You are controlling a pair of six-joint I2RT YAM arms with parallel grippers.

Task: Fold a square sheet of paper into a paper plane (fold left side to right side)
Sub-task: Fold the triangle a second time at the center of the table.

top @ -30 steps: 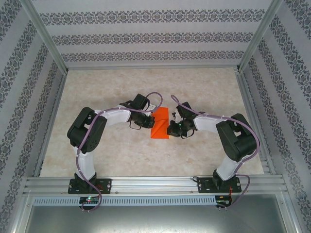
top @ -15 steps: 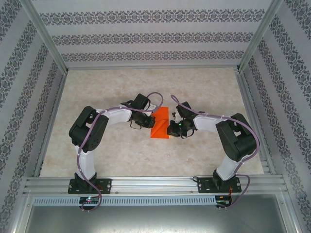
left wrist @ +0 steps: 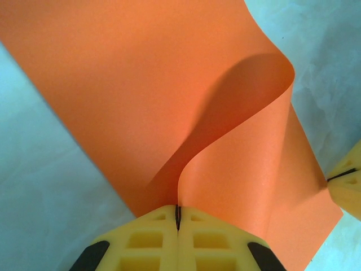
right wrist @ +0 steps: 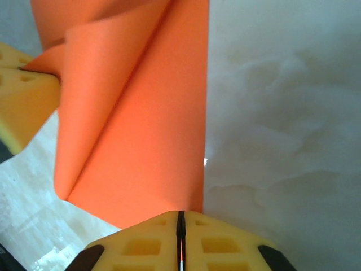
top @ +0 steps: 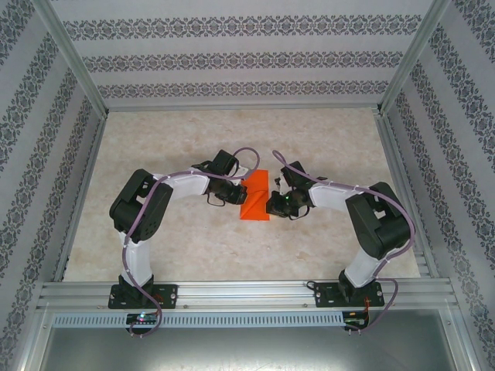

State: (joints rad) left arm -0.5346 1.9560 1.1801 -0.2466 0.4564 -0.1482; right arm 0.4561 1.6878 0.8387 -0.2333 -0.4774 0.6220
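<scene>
- Top view: the pale marbled desk [top: 193, 139] has free room all round inside the patterned walls [top: 247, 58]. The square sheet of paper [top: 255, 198] lies between my left gripper [top: 238, 193] and right gripper [top: 271, 204], unchanged since a second ago.
- Left wrist: my left gripper is clamped on the sheet's near edge, and the sheet curls up just ahead.
- Right wrist: my right gripper is opening at the opposite edge.

Orange paper [left wrist: 141, 84]; yellow end effector fingers [left wrist: 146, 240]; beige marbled table [top: 193, 247].

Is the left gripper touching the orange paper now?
Touching. Left wrist view: the thin bright orange paper sheet is pinched between the left gripper's shut yellow fingers.
</scene>
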